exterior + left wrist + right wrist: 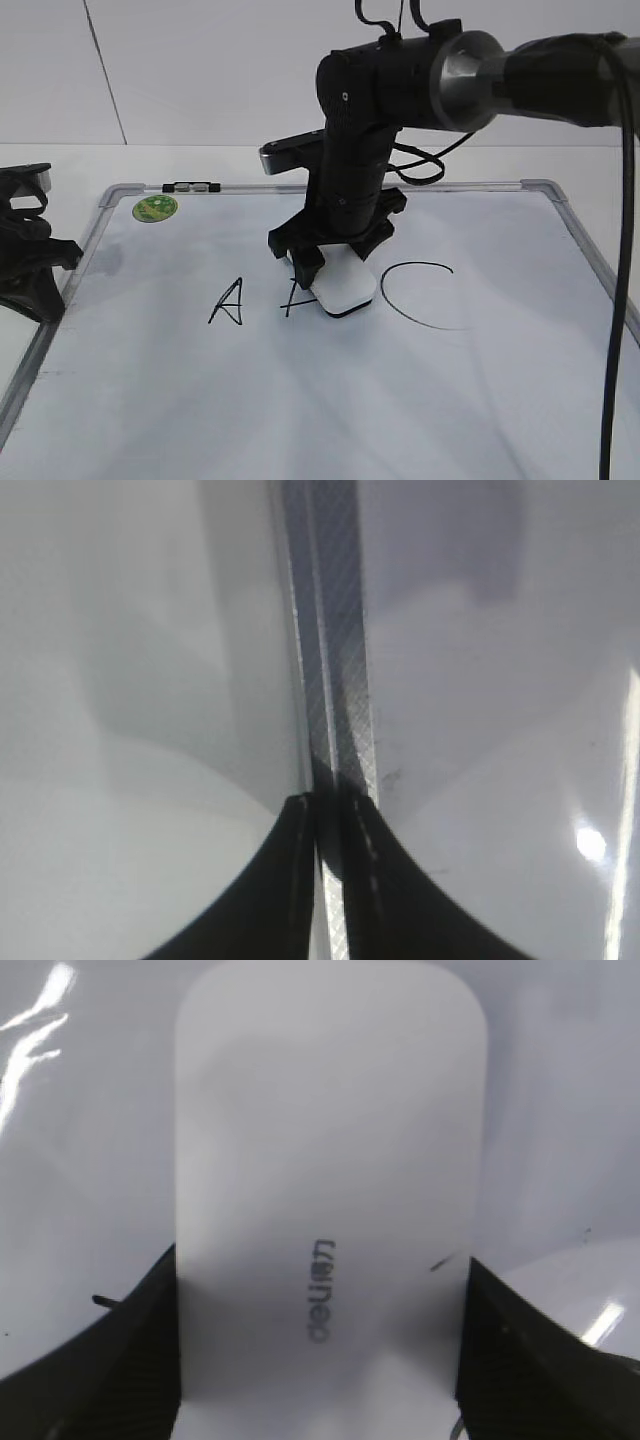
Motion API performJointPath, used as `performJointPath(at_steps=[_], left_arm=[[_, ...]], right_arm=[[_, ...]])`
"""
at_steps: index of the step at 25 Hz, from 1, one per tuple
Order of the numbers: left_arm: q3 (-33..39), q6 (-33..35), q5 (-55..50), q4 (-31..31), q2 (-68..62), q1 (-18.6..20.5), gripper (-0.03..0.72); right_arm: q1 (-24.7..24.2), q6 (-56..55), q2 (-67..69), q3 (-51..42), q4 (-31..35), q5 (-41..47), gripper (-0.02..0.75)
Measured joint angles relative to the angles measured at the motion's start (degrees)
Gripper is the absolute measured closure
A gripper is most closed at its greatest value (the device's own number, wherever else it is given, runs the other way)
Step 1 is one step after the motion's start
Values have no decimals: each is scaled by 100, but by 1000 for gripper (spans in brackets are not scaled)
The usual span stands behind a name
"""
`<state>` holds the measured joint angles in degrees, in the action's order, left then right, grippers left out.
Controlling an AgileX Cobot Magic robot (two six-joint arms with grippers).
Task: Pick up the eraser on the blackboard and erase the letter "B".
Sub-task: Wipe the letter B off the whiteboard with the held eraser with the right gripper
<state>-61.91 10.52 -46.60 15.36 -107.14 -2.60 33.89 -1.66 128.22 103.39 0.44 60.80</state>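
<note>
A: Largest first: the whiteboard (300,400), flat on the table, silver frame all round, green sticker (155,208) near the far left corner. Laid flat, presumably, so as to take downward pressure without sliding.

B: Next, the right arm (400,90), reaching in from the upper right and bending down over the middle of the board. Likely posed steeply to press straight onto the surface.

A: Then the left gripper (25,245), pressed down at the left edge, on the frame. In its wrist view, fingers pressed together, nothing between them; steadying the board.

B: And the eraser (343,285)?

A: Pinched in the right gripper (320,1360), one dark finger against each long side, grey print facing up. In the exterior view, base down on the board, between the "A" (229,300) and the "C" (425,295).

B: Gripped by the sides, seemingly, to keep the base free for wiping.

A: Smallest: the letter "B" (291,293). Only a thin slanted stroke and a bar crossing it showing just left of the eraser; rest hidden under the eraser and the fingers, or gone already. Cannot tell which.

B: So mid-wipe, by the look of it, with those leftover strokes the next target.
</note>
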Motion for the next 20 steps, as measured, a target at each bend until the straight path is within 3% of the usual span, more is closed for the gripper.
performJointPath(at_steps=[20], left_arm=[[0,0,0,0,0,0,655]], right_arm=[[80,431,30,35,-504,129,178]])
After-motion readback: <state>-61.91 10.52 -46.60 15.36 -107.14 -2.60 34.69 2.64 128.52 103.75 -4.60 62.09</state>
